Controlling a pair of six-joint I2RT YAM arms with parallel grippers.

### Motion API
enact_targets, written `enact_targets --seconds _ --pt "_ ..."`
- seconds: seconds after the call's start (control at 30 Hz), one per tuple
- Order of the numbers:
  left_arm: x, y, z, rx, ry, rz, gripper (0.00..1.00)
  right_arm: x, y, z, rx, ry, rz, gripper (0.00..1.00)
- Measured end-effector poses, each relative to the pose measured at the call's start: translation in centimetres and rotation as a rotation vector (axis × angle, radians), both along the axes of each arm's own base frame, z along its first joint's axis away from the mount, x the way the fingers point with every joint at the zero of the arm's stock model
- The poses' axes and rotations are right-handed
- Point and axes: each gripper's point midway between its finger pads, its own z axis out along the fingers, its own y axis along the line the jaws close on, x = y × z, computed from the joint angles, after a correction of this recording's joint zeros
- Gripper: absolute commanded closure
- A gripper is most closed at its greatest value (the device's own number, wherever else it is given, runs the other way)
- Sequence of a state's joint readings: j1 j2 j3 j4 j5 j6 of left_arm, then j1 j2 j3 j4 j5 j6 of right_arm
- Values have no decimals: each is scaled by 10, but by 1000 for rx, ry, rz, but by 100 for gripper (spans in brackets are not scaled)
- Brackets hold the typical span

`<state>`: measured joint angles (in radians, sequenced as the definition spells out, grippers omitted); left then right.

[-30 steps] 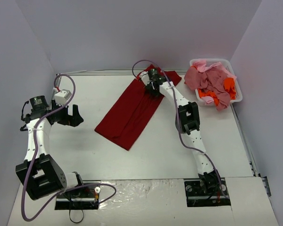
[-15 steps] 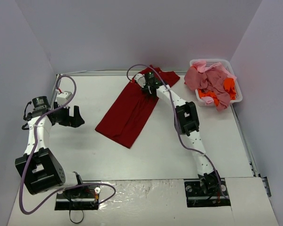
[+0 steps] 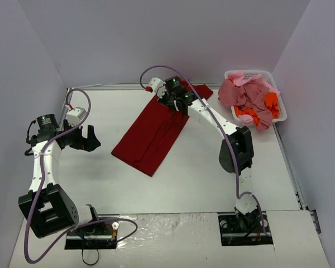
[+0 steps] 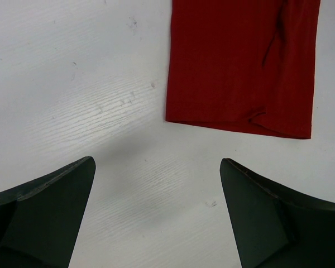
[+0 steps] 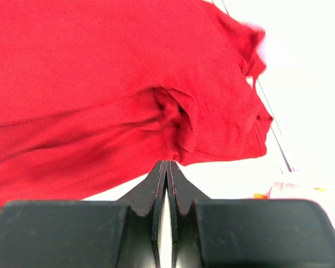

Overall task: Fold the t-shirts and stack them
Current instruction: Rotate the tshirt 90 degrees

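Dark red t-shirt (image 3: 152,134) is lying mid-table as a long folded strip, and we are watching it run diagonally, near-left to far-right. Our right gripper (image 5: 166,165) is above its bunched far end, jaws closed, while our left gripper (image 4: 156,167) is hovering wide open short of the hem.

- A robot lab's test cell, not a home or shop.
- A plain white table (image 3: 100,184) is boxed in by bare pale walls: a left wall (image 3: 22,67), a back wall (image 3: 156,39) and a right wall (image 3: 318,67).
- Two white-and-black robot arms, the left arm (image 3: 42,162) and the right arm (image 3: 234,151), are bolted to black base plates (image 3: 92,235) at the table's near edge.
- A loose purple cable (image 3: 87,103) runs along each arm.
- The only goods are test pieces: a dark red t-shirt (image 3: 151,134) lying on the table, and a white plastic basket (image 3: 282,109) of pink and orange t-shirts (image 3: 248,97) at the far right corner.
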<state>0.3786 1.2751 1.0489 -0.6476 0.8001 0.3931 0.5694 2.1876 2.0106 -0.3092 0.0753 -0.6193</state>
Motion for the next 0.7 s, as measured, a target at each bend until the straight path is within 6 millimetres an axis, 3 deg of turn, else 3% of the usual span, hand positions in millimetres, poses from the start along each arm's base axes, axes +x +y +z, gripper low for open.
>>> enact_targets --seconds 0.07,0.17,0.4,0.53,0.7 --pt "0 0 1 -1 -3 -1 6 -17 16 15 50 1 45 100" --pt "0 -1 1 -1 -4 -2 6 -43 38 13 81 41 110 100" --pt "2 6 1 27 -5 25 6 -126 93 -47 31 249 281 100" --pt "3 9 1 40 -9 38 6 -167 124 -66 2 310 378 100" --pt "3 12 4 47 -22 48 6 -186 133 -79 -13 358 409 100"
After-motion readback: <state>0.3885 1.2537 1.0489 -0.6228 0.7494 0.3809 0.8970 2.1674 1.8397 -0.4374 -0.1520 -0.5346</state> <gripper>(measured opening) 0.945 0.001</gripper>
